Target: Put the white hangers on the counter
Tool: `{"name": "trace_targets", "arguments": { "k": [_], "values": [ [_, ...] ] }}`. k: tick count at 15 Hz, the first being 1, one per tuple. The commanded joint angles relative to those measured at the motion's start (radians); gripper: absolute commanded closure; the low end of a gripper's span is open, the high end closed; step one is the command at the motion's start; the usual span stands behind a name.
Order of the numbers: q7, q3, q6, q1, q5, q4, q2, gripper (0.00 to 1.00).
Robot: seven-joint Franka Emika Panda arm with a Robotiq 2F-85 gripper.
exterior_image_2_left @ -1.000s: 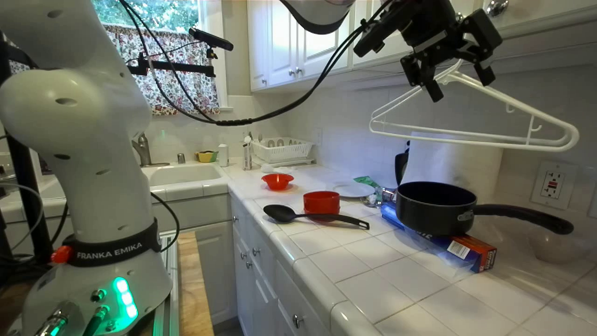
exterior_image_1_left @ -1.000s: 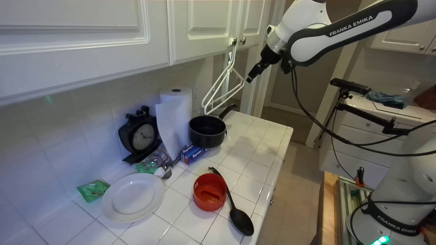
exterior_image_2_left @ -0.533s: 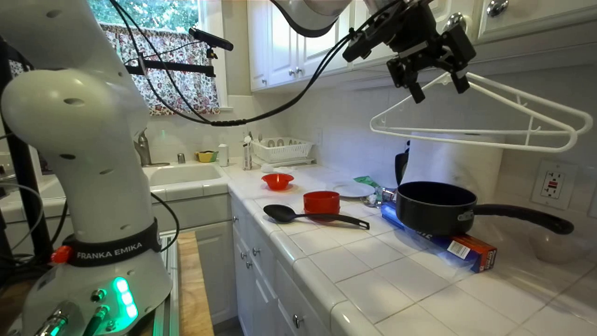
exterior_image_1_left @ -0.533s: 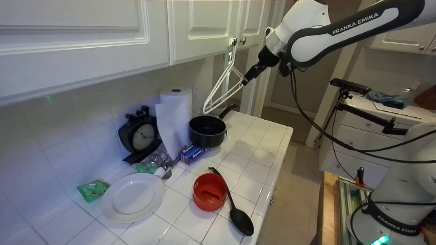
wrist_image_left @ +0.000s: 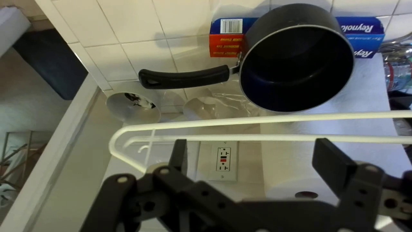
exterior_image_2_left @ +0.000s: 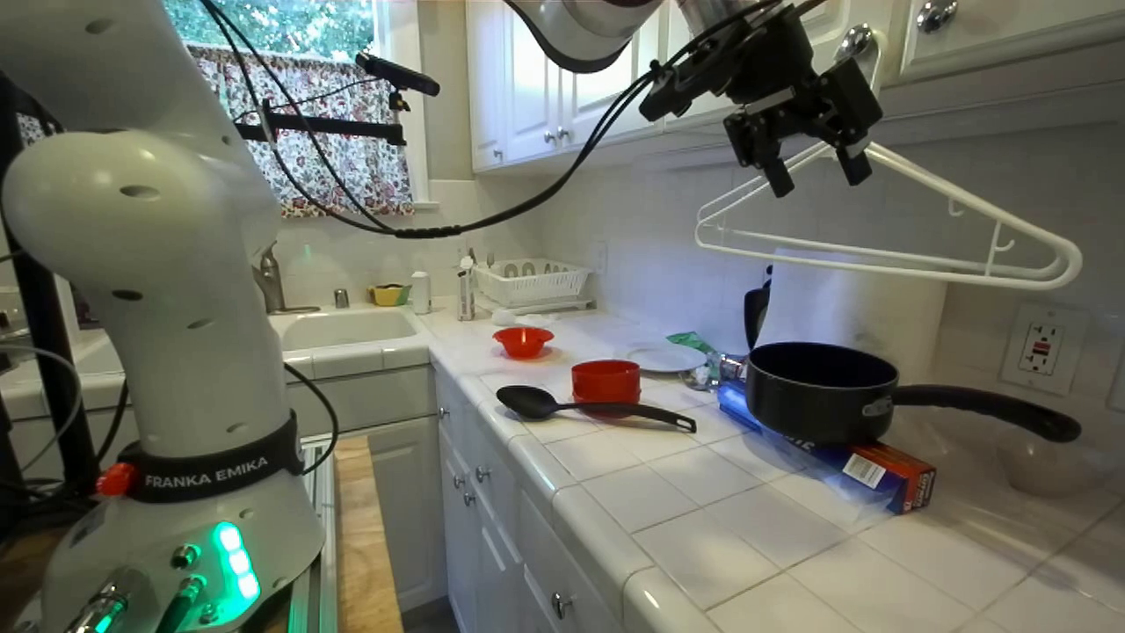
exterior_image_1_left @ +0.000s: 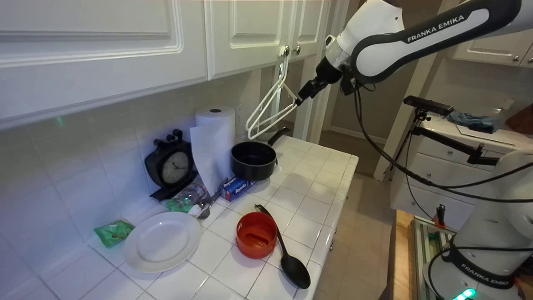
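The white hangers (exterior_image_1_left: 273,122) hang by their hooks from a cabinet knob (exterior_image_1_left: 285,51), above the black pot. They also show in an exterior view (exterior_image_2_left: 1037,282). In the wrist view, two long bars of the hangers (wrist_image_left: 257,120) cross just beyond the fingertips. My gripper (exterior_image_2_left: 817,174) is open with its fingers wide apart and nothing between them. It is at the near side of the hangers, in front of their upper part; I cannot tell if it touches them. The gripper (wrist_image_left: 252,146) spans the view's lower half. The white tiled counter (exterior_image_1_left: 310,208) lies below.
A black pot (exterior_image_2_left: 822,391) rests on a blue foil box (exterior_image_2_left: 905,479) below the hangers. A paper-towel roll (exterior_image_1_left: 214,146) and a black clock (exterior_image_1_left: 173,164) stand by the wall. A red cup (exterior_image_1_left: 256,235), black spoon (exterior_image_1_left: 295,271) and white plate (exterior_image_1_left: 162,241) lie nearer.
My gripper has moved down and closer to the hangers in an exterior view, mostly in the first half second. The hangers have swayed and turned a little. The gripper stays open.
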Motion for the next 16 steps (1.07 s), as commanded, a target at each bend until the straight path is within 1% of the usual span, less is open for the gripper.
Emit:
{"name": "trace_targets", "arguments": {
  "k": [1, 2, 5, 9, 11, 13, 16],
  "values": [
    [0.059, 0.022, 0.003, -0.024, 0.000, 0.023, 0.039, 0.00],
    [0.051, 0.014, -0.014, -0.010, 0.028, 0.029, 0.043, 0.00],
    [0.055, 0.012, -0.011, 0.005, 0.055, 0.036, 0.057, 0.00],
    [0.069, 0.015, -0.006, 0.032, 0.124, 0.035, 0.055, 0.00],
    [0.082, 0.022, 0.006, 0.038, 0.138, 0.035, 0.056, 0.00],
    [0.117, 0.036, 0.025, 0.029, 0.118, 0.034, 0.063, 0.00],
    [0.160, 0.051, 0.036, 0.033, 0.128, 0.039, 0.070, 0.00]
  ]
}}
